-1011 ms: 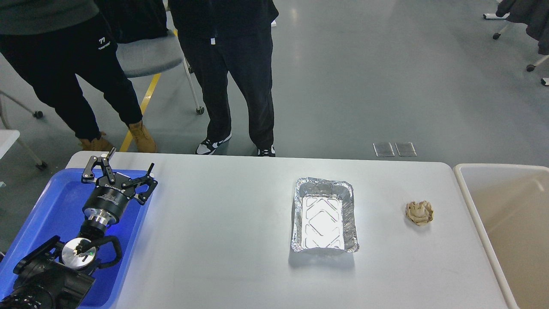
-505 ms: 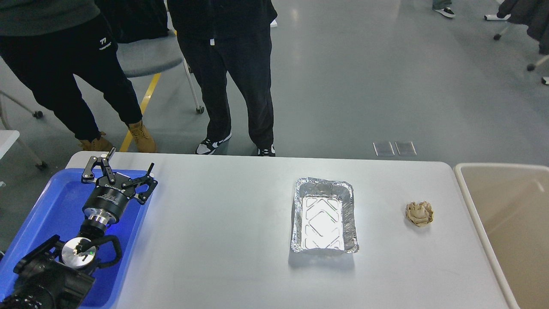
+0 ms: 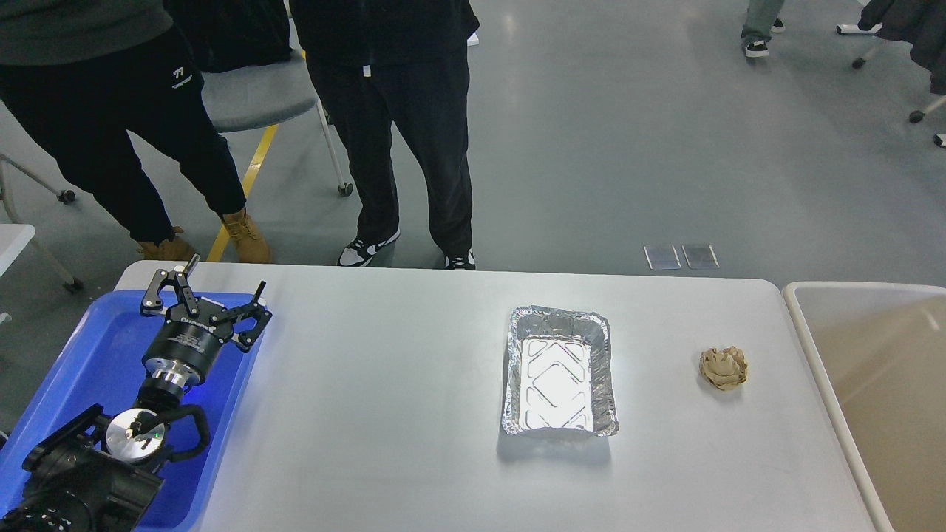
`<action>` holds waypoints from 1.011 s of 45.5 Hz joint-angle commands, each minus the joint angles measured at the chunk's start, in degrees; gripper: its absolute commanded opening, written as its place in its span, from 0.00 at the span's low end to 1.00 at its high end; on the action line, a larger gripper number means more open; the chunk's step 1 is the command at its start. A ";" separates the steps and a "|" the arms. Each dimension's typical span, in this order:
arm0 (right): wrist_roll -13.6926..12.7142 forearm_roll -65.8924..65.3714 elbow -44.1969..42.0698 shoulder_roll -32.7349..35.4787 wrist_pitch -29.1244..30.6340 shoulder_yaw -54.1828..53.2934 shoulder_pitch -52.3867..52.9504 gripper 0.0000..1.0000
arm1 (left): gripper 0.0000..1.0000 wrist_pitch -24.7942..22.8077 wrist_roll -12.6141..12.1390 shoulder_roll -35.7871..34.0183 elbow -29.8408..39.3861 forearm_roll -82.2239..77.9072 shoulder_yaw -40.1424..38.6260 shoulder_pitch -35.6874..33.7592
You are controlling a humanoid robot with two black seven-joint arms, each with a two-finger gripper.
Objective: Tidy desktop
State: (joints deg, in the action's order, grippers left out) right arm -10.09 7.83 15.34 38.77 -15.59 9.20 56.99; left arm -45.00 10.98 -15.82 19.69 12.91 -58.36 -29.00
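Observation:
The white desktop [image 3: 384,384] fills the lower part of the head view. An empty foil tray [image 3: 559,372] stands right of its middle. A crumpled brown paper ball [image 3: 723,367] lies further right, near the beige bin. My left gripper [image 3: 222,281] is open and empty above the far end of the blue plastic tray [image 3: 89,369], far left of the foil tray. My right arm and gripper are out of view.
A beige bin [image 3: 879,384] stands against the desktop's right edge. Two people [image 3: 399,125] stand just beyond the far edge, with a grey chair [image 3: 255,92] between them. A small white table corner [image 3: 15,236] shows at the far left.
The arm and the desktop things have not moved. A walking person's legs have come into view at the top right.

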 commanded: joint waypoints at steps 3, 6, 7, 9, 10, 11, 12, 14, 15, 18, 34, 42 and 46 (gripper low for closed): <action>-0.64 0.87 -9.80 -10.02 -1.90 -12.53 -8.92 0.00 | 1.00 0.00 0.00 0.00 0.00 0.01 0.00 -0.01; -0.64 0.96 -10.07 -10.90 -1.55 -14.12 -10.06 0.00 | 1.00 0.00 0.00 0.00 0.00 0.01 0.00 -0.01; -0.64 0.96 -10.07 -11.08 -1.55 -14.64 -10.50 0.00 | 1.00 0.00 0.00 0.00 0.00 0.01 0.00 -0.01; -0.55 0.96 -10.07 -11.17 -1.46 -15.61 -11.20 0.00 | 1.00 0.00 0.09 0.00 0.00 0.01 0.00 -0.01; -0.37 0.96 -10.07 -11.17 -1.38 -15.96 -11.55 0.00 | 1.00 0.00 0.09 0.00 0.00 0.01 0.00 -0.01; -0.29 0.96 -10.07 -11.17 -1.29 -16.23 -11.82 0.00 | 1.00 0.00 0.09 0.00 0.00 0.09 0.00 -0.01; -0.29 0.96 -10.07 -11.34 -1.20 -16.49 -12.17 0.00 | 1.00 0.00 0.09 0.00 0.00 0.01 0.00 -0.01; -0.20 1.04 -10.07 -11.96 -1.11 -17.02 -12.78 0.00 | 1.00 0.00 0.09 0.00 0.00 0.01 0.00 -0.01; -0.20 1.04 -9.98 -12.31 -1.11 -17.11 -13.05 0.00 | 1.00 0.00 0.09 0.00 0.00 0.01 0.00 -0.01; -0.02 1.13 -9.98 -12.75 -0.94 -17.46 -13.84 0.00 | 1.00 0.00 0.09 0.00 0.00 0.10 0.00 -0.01; 1.12 1.40 -9.80 -14.24 0.82 -18.60 -16.91 0.00 | 1.00 0.00 0.09 0.00 0.00 0.10 0.00 -0.01; 1.82 1.40 -9.80 -14.24 2.05 -18.60 -17.62 0.00 | 1.00 0.00 0.09 0.00 0.00 0.10 0.00 -0.01; 2.53 1.40 -9.80 -14.42 2.05 -18.52 -17.79 0.06 | 1.00 0.00 0.09 0.00 0.00 0.10 0.00 -0.01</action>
State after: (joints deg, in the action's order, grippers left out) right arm -8.85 9.20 5.59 24.85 -14.50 -9.08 40.35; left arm -45.00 11.07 -15.82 19.69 13.00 -58.36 -29.00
